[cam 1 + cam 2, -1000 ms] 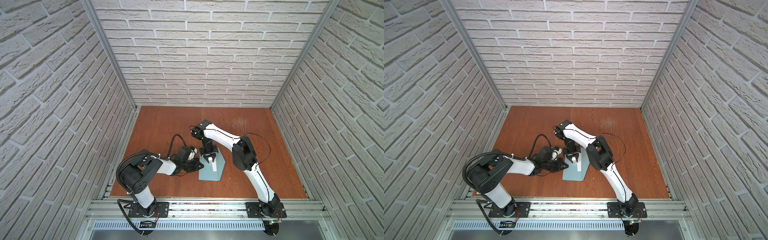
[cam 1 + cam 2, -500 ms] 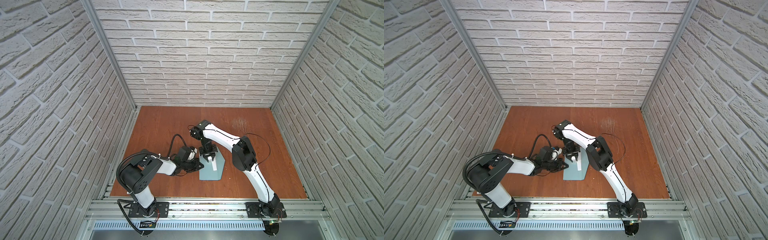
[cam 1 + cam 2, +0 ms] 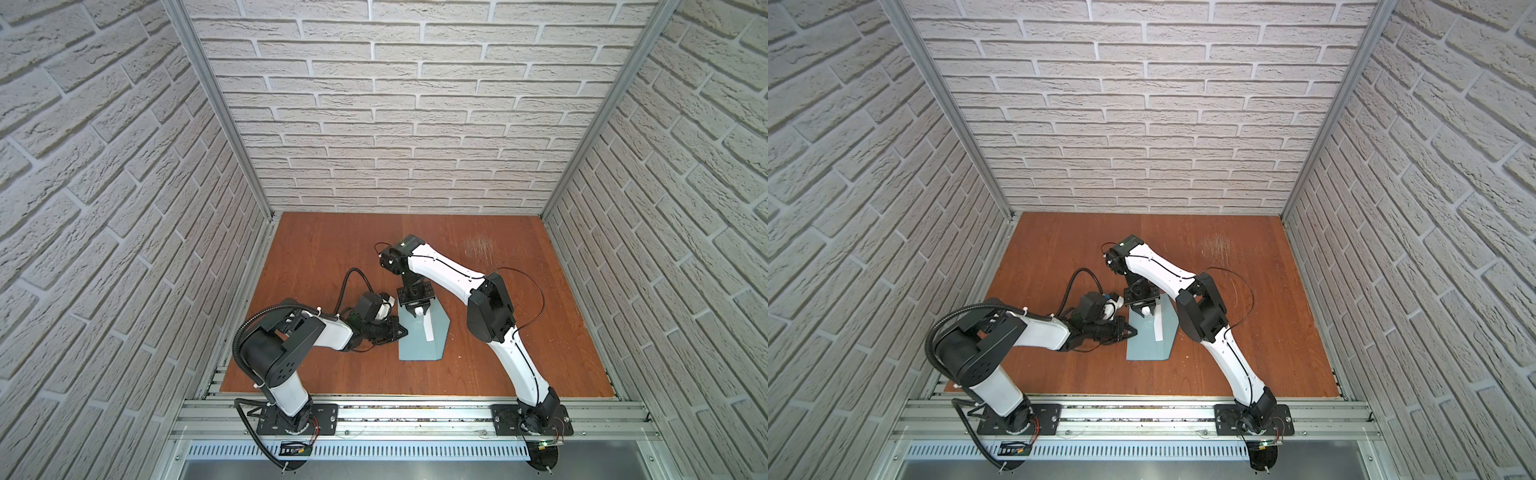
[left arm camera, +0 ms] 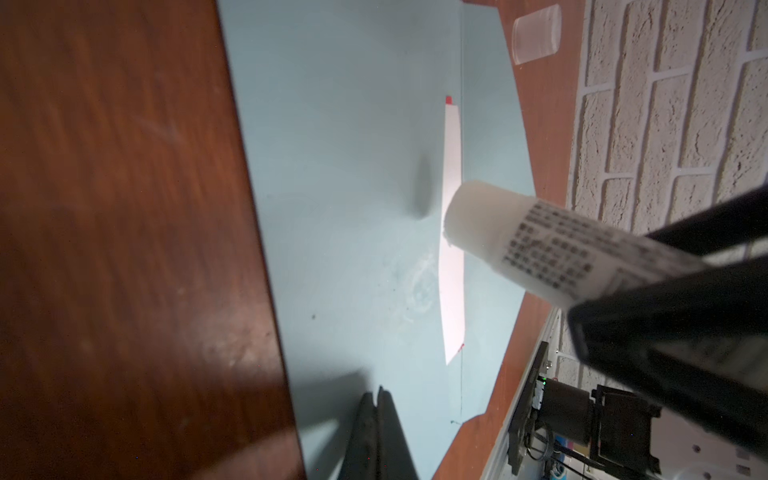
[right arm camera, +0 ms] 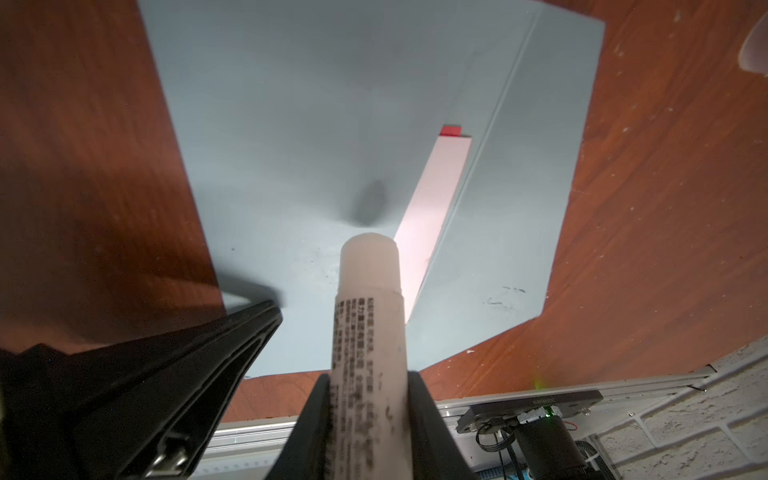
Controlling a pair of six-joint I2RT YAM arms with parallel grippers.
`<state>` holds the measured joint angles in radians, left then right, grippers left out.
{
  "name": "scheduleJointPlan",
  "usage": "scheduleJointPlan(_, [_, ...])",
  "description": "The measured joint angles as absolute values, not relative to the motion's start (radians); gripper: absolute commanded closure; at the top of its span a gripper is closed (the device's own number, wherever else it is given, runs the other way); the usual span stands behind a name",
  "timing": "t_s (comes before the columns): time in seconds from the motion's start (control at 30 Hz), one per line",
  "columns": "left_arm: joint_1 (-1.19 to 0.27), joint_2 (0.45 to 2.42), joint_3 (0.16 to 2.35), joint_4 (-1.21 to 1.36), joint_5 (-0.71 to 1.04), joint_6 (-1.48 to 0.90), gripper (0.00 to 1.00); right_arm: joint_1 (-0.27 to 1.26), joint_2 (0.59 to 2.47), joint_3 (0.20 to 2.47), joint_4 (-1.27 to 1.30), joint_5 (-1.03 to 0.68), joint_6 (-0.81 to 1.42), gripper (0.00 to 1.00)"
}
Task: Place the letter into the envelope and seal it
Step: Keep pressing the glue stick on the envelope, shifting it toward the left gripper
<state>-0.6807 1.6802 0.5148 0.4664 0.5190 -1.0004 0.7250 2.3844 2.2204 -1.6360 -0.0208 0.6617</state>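
The light blue-grey envelope (image 3: 419, 347) (image 3: 1148, 347) lies flat mid-table with its flap (image 5: 532, 166) folded open. The letter (image 3: 428, 330) (image 3: 1158, 331) sits inside it; only a narrow pinkish strip with red corners (image 4: 453, 166) (image 5: 440, 195) shows at the mouth. My left gripper (image 3: 401, 331) (image 3: 1133, 332) (image 4: 379, 392) is shut, its tips resting on the envelope's left edge. My right gripper (image 3: 417, 309) (image 3: 1145, 309) (image 5: 368, 376) is shut on a white glue stick (image 4: 519, 241) (image 5: 368, 316). The stick points down at the envelope beside the strip, its tip just above the paper.
A translucent cap (image 4: 536, 35) lies on the wooden table (image 3: 498, 332) just past the envelope's far end. Faint smears (image 4: 419, 286) mark the envelope near the stick's tip. Brick walls close in three sides; a metal rail (image 3: 415, 411) runs along the front.
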Motion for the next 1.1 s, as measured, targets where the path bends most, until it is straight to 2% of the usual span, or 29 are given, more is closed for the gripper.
scheduleJointPlan(1.1, [-0.67, 1.688, 0.516, 0.476, 0.529, -0.996, 1.0, 0.723, 2.422, 2.176, -1.639, -0.077, 0.628, 0.95])
